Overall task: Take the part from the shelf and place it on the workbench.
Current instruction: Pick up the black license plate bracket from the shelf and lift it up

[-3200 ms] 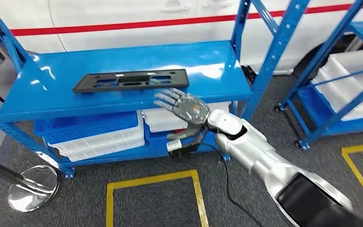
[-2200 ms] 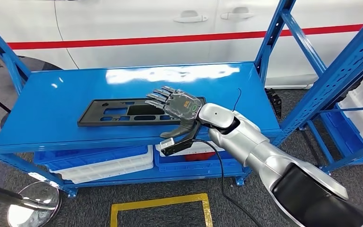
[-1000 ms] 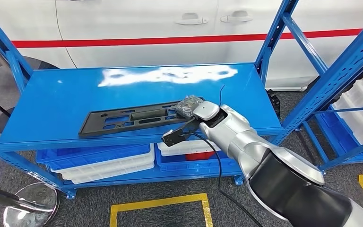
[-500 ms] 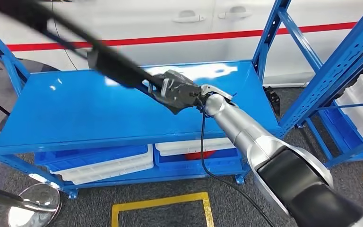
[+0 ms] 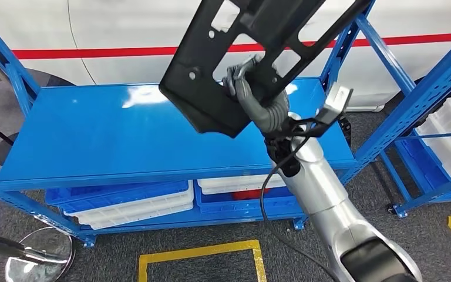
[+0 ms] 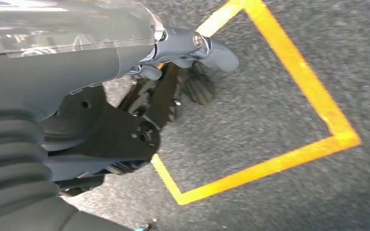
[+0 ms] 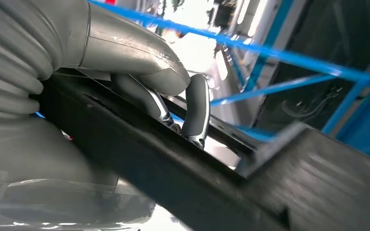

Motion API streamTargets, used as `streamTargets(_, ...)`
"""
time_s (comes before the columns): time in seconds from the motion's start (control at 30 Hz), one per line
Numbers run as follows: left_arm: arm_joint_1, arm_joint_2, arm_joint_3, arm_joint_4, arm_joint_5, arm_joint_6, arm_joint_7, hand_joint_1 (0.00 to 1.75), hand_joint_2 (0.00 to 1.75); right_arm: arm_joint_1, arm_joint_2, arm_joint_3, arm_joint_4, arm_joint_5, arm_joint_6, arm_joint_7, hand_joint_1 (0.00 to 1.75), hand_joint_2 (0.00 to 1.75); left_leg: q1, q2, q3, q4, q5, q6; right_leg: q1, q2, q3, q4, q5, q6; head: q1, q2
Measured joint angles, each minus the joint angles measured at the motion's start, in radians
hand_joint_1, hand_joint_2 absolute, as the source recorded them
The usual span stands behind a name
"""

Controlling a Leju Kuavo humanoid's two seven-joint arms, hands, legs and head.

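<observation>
Overhead, the right hand point(image 5: 257, 94) clamps the black part point(image 5: 223, 70), top cropped; left hand point(image 6: 173, 57) fingers apparently loose.

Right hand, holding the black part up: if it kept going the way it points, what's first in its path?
Probably the white car behind the shelf; the right hand and black part point up and away. Depth is unclear.
</observation>
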Motion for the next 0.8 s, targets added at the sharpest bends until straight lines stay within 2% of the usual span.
streamTargets(0.07, -0.004, -0.001, 0.003, 0.0, 0.0, 0.007, -0.032, 0.0, 1.75, 0.081, -0.005, 0.002, -0.059, 0.009, 0.002, -0.012, 1.75, 1.75, 0.0, 0.0, 0.001, -0.001, 0.0, 0.006, -0.001, 0.0, -0.06, 0.13, -0.061, 0.005, 0.0, 0.0)
streamTargets(0.1, -0.006, -0.002, 0.003, 0.0, 0.0, 0.013, -0.043, 0.0, 1.75, 0.133, -0.006, 0.005, -0.088, 0.021, 0.003, -0.02, 1.75, 1.75, 0.0, -0.001, 0.002, -0.001, -0.001, 0.007, -0.002, 0.0, -0.086, 0.183, -0.077, 0.006, 0.0, 0.0)
streamTargets(0.13, -0.008, -0.002, 0.003, 0.0, 0.0, 0.019, -0.051, 0.0, 1.75, 0.187, -0.007, 0.01, -0.116, 0.036, 0.001, -0.027, 1.75, 1.75, 0.0, -0.002, 0.003, -0.001, -0.003, 0.008, -0.003, 0.0, -0.099, 0.205, -0.075, 0.005, 0.0, 0.0)
streamTargets(0.17, -0.01, -0.002, 0.003, 0.0, 0.0, 0.024, -0.056, 0.0, 1.75, 0.236, -0.007, 0.017, -0.143, 0.053, -0.002, -0.033, 1.75, 1.75, -0.001, -0.004, 0.005, -0.001, -0.004, 0.008, -0.004, 0.0, -0.094, 0.188, -0.055, 0.003, 0.0, 0.0)
streamTargets(0.23, -0.015, -0.005, 0.004, 0.0, 0.0, 0.023, -0.061, 0.0, 1.75, 0.313, -0.007, 0.029, -0.198, 0.089, -0.017, -0.036, 1.75, 1.75, -0.001, -0.005, 0.009, -0.001, -0.007, 0.004, -0.004, 0.0, -0.035, 0.055, 0.015, -0.003, 0.0, 0.0)
streamTargets(0.27, -0.017, -0.006, 0.005, 0.0, 0.0, 0.022, -0.053, 0.0, 1.75, 0.345, -0.006, 0.032, -0.223, 0.108, -0.027, -0.034, 1.75, 1.75, -0.002, -0.006, 0.01, 0.0, -0.008, 0.0, -0.002, 0.0, -0.004, -0.009, 0.041, -0.007, 0.0, 0.0)
streamTargets(0.3, -0.019, -0.008, 0.007, 0.0, 0.0, 0.02, -0.035, 0.0, 1.75, 0.378, -0.006, 0.033, -0.246, 0.127, -0.037, -0.03, 1.75, 1.75, -0.004, -0.006, 0.011, 0.0, -0.008, -0.004, 0.001, 0.0, 0.017, -0.055, 0.057, -0.01, 0.0, 0.0)
streamTargets(0.33, -0.021, -0.009, 0.012, 0.0, 0.0, 0.013, -0.011, 0.0, 1.75, 0.409, -0.005, 0.033, -0.264, 0.145, -0.047, -0.023, 1.75, 1.75, -0.005, -0.007, 0.011, 0.0, -0.008, -0.008, 0.003, 0.001, 0.025, -0.071, 0.06, -0.012, 0.0, 0.0)
streamTargets(0.37, -0.022, -0.01, 0.02, 0.0, 0.0, 0.0, 0.013, 0.0, 1.75, 0.437, -0.004, 0.033, -0.279, 0.163, -0.059, -0.014, 1.75, 1.75, -0.006, -0.007, 0.011, -0.001, -0.006, -0.014, 0.005, 0.003, 0.025, -0.072, 0.061, -0.015, 0.0, 0.0)
streamTargets(0.43, -0.021, -0.01, 0.036, 0.0, 0.0, -0.035, 0.046, 0.0, 1.75, 0.475, 0.003, 0.033, -0.301, 0.19, -0.08, 0.008, 1.75, 1.75, -0.007, -0.005, 0.01, 0.001, -0.013, -0.025, 0.001, 0.004, 0.023, -0.078, 0.066, -0.025, 0.0, 0.0)
streamTargets(0.5, -0.02, -0.01, 0.044, 0.0, 0.0, -0.05, 0.063, 0.0, 1.75, 0.494, 0.011, 0.033, -0.316, 0.202, -0.09, 0.022, 1.75, 1.75, -0.007, -0.002, -0.007, 0.049, -0.06, -0.033, -0.005, 0.002, 0.022, -0.087, 0.075, -0.038, 0.0, 0.0)
streamTargets(0.57, -0.018, -0.01, 0.05, 0.0, 0.0, -0.052, 0.069, 0.0, 1.75, 0.508, 0.016, 0.032, -0.327, 0.204, -0.091, 0.029, 1.75, 1.75, -0.006, 0.0, -0.05, 0.172, -0.137, -0.035, -0.003, -0.002, 0.016, -0.087, 0.082, -0.047, 0.0, 0.0)
streamTargets(0.6, -0.017, -0.01, 0.052, 0.0, 0.0, -0.052, 0.071, 0.0, 1.75, 0.515, 0.017, 0.032, -0.332, 0.203, -0.09, 0.031, 1.75, 1.75, -0.006, 0.0, -0.068, 0.233, -0.165, -0.036, -0.001, -0.003, 0.011, -0.085, 0.085, -0.049, 0.0, 0.0)
streamTargets(0.63, -0.016, -0.01, 0.053, 0.0, 0.0, -0.052, 0.072, 0.0, 1.75, 0.521, 0.018, 0.032, -0.336, 0.203, -0.09, 0.032, 1.75, 1.75, -0.006, 0.0, -0.075, 0.271, -0.179, -0.037, 0.001, -0.004, 0.005, -0.083, 0.089, -0.05, 0.0, 0.0)
streamTargets(0.67, -0.015, -0.009, 0.054, 0.0, 0.0, -0.052, 0.073, 0.0, 1.75, 0.525, 0.019, 0.031, -0.338, 0.203, -0.09, 0.034, 1.75, 1.75, -0.006, 0.0, -0.063, 0.268, -0.173, -0.036, 0.002, -0.003, -0.002, -0.081, 0.093, -0.05, 0.0, 0.0)
streamTargets(0.7, -0.016, -0.009, 0.054, 0.0, 0.0, -0.052, 0.073, 0.0, 1.75, 0.529, 0.021, 0.031, -0.341, 0.202, -0.09, 0.036, 1.75, 1.75, -0.007, 0.0, -0.03, 0.222, -0.152, -0.034, 0.003, -0.003, -0.008, -0.079, 0.098, -0.049, 0.0, 0.0)
streamTargets(0.77, -0.019, -0.009, 0.054, 0.0, 0.0, -0.055, 0.076, 0.0, 1.75, 0.533, 0.022, 0.031, -0.348, 0.202, -0.09, 0.04, 1.75, 1.75, -0.009, 0.0, 0.06, 0.075, -0.104, -0.026, 0.005, -0.001, -0.018, -0.073, 0.107, -0.043, 0.0, 0.0)
streamTargets(0.8, -0.02, -0.009, 0.055, 0.0, 0.0, -0.059, 0.079, 0.0, 1.75, 0.534, 0.023, 0.029, -0.352, 0.201, -0.09, 0.042, 1.75, 1.75, -0.011, 0.0, 0.091, 0.02, -0.089, -0.022, 0.006, -0.001, -0.021, -0.071, 0.111, -0.037, 0.0, 0.0)
